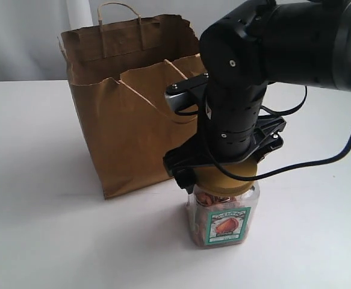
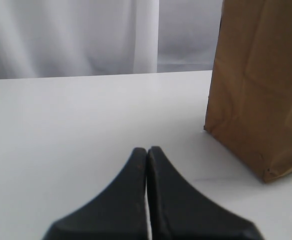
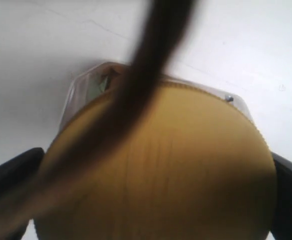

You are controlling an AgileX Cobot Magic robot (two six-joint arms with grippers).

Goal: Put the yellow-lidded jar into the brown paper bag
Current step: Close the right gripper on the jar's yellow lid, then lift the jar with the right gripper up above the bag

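The yellow-lidded jar (image 1: pixel 223 220) stands upright on the white table, just in front of the brown paper bag (image 1: pixel 127 132) and near its right corner. My right gripper (image 1: pixel 223 164) comes down on it from above, its black fingers (image 1: pixel 180 170) open on both sides of the mustard lid (image 3: pixel 161 165). The right wrist view is filled by that lid, with a finger (image 3: pixel 13 172) at each edge. My left gripper (image 2: pixel 147 150) is shut and empty, low over the table with the bag's side (image 2: pixel 256 90) beside it. It does not show in the exterior view.
The bag stands open with a ragged rim and cord handles (image 1: pixel 121 24). A black cable (image 1: pixel 319 159) loops off the right arm, and a blurred strand (image 3: pixel 151 60) crosses the right wrist view. A white curtain (image 2: pixel 85 35) hangs behind the table.
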